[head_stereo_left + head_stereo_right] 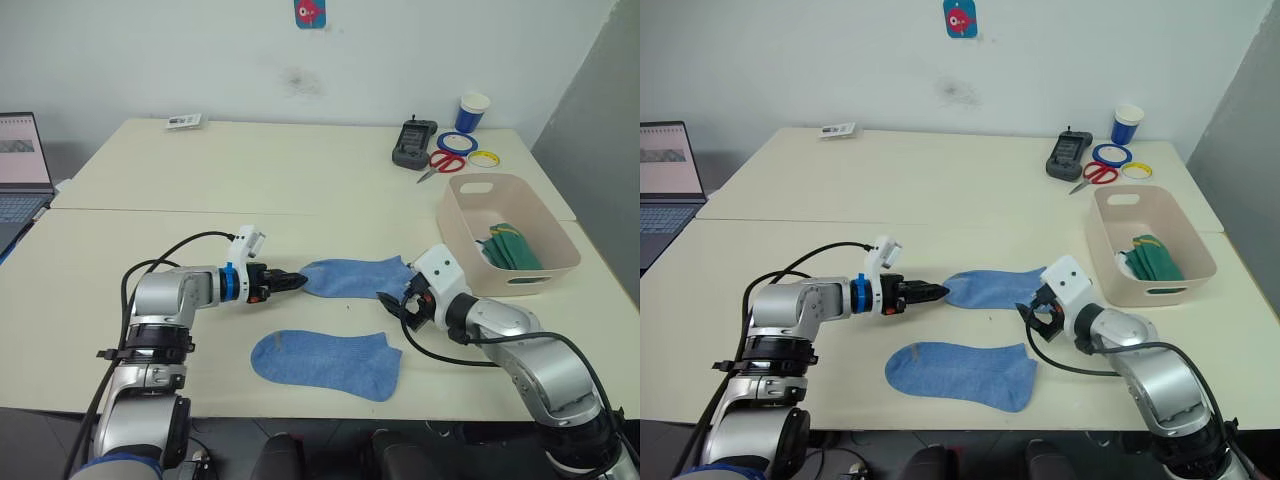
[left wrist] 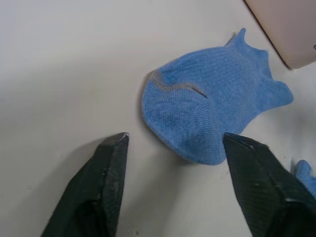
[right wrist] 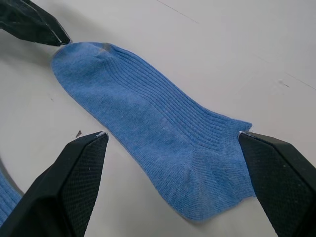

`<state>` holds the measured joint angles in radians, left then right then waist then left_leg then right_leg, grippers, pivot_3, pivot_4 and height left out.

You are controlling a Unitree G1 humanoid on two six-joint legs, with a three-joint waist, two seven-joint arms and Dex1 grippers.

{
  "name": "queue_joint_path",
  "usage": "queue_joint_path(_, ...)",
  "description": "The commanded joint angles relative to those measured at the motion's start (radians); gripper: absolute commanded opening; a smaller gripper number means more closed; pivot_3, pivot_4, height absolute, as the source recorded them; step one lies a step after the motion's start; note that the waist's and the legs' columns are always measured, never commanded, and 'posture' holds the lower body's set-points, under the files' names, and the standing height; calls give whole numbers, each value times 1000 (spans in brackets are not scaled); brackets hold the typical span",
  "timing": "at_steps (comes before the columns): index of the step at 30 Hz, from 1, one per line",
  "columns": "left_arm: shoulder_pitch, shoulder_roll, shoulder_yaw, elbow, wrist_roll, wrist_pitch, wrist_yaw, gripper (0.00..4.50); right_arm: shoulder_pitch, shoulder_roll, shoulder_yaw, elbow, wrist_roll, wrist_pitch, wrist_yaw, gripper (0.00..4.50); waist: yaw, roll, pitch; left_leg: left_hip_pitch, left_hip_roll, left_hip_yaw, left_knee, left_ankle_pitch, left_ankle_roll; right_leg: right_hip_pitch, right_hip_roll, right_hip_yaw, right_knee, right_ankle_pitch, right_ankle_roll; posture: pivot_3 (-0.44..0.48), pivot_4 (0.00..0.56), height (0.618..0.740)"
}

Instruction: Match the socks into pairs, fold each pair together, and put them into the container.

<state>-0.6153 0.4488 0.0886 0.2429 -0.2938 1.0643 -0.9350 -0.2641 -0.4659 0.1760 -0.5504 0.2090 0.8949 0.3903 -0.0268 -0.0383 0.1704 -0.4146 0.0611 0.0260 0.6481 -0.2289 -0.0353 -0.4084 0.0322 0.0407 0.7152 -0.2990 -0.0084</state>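
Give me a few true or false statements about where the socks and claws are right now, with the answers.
1. Two light blue socks lie on the table, the far one and the near one. True.
2. The left claw is shut on a sock. False: it is open at the far sock's toe.
3. Green socks lie in the container. True.
4. The right claw holds the near sock. False: it is open over the far sock.

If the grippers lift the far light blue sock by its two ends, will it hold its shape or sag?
The far light blue ribbed knit sock lies limp and flat on the cream table, so it would probably sag in the middle. It looks thin, likely very light. The open left gripper and right gripper flank its ends.
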Motion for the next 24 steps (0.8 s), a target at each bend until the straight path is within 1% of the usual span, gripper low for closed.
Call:
queue_joint_path(1, 32, -21, -48, -52, -39, 34, 19, 1834, -2, 7, -42, -22, -22, -17, -37, 4500, -1, 0, 0, 0, 0, 0, 0, 0, 0, 0, 0, 0, 0, 0, 0, 0, 150, 732)
queue_joint_path(4, 39, -33, -45, -78, -62, 51, 41, 969, 1, 58, -96, 25, -17, -4, -88, 4500, -1, 0, 0, 0, 0, 0, 0, 0, 0, 0, 0, -1, 0, 0, 0, 0, 150, 732)
queue_joint_path(6, 45, -36, -43, -90, -74, 42, 50, 468, -7, 134, -165, 62, 7, 18, -134, 4500, -1, 0, 0, 0, 0, 0, 0, 0, 0, 0, 0, 0, 0, 0, 0, 0, 150, 732)
queue_joint_path(7, 49, -34, -45, -97, -78, 36, 54, 137, -15, 169, -197, 87, 15, 27, -153, 4500, -2, 0, 0, 0, 0, 0, 0, 0, 0, 0, 0, 0, 0, 0, 0, 0, 150, 732)
queue_joint_path(8, 53, -30, -48, -101, -78, 19, 59, 47, -22, 193, -217, 114, 20, 30, -163, 4500, -2, 0, 0, 0, 1, 0, -1, 0, 0, 0, 0, 0, 0, 0, 0, 0, 150, 732)
queue_joint_path(10, 59, -25, -42, -102, -81, 2, 72, 47, -31, 228, -240, 157, 30, 41, -173, 4500, -3, 0, 0, 0, 1, 0, -1, 0, 0, 0, 0, 0, 0, 0, 0, 0, 150, 732)
queue_joint_path(16, 56, 2, -30, -104, -103, -26, 78, 47, -59, 270, -202, 278, -1, -24, -181, 4500, -6, 0, 0, 1, 1, 1, -2, 0, 0, 0, 1, 0, 0, 0, 0, 0, 150, 732)
queue_joint_path(19, 60, 13, -35, -102, -106, -39, 77, 0, -76, 288, -189, 357, -14, -63, -189, 3888, -7, 0, 0, 1, 1, 1, -2, 0, 0, 0, 1, 0, 0, 0, 0, 0, 150, 732)
queue_joint_path(20, 63, 18, -38, -103, -105, -45, 76, 0, -78, 286, -178, 372, -21, -74, -184, 3573, -7, 0, 0, 1, 1, 1, -2, 0, 0, 0, 1, 0, 0, 0, 0, 0, 150, 732)
queue_joint_path(21, 66, 23, -40, -104, -104, -51, 75, 0, -79, 282, -168, 380, -28, -83, -179, 3107, -7, 0, 0, 1, 1, 1, -2, 0, 0, 0, 1, 0, 0, 0, 0, 0, 150, 732)
queue_joint_path(22, 68, 28, -41, -104, -102, -57, 75, 0, -79, 278, -157, 378, -32, -89, -171, 2836, -7, 0, 0, 1, 1, 1, -2, 0, 0, 0, 1, 0, 0, 0, 0, 0, 150, 732)
queue_joint_path(24, 70, 40, -35, -101, -104, -64, 75, 0, -77, 269, -138, 366, -41, -102, -156, 2155, -8, 0, 0, 1, 1, 1, -2, 0, 0, 0, 1, 1, 0, 0, 0, 0, 150, 732)
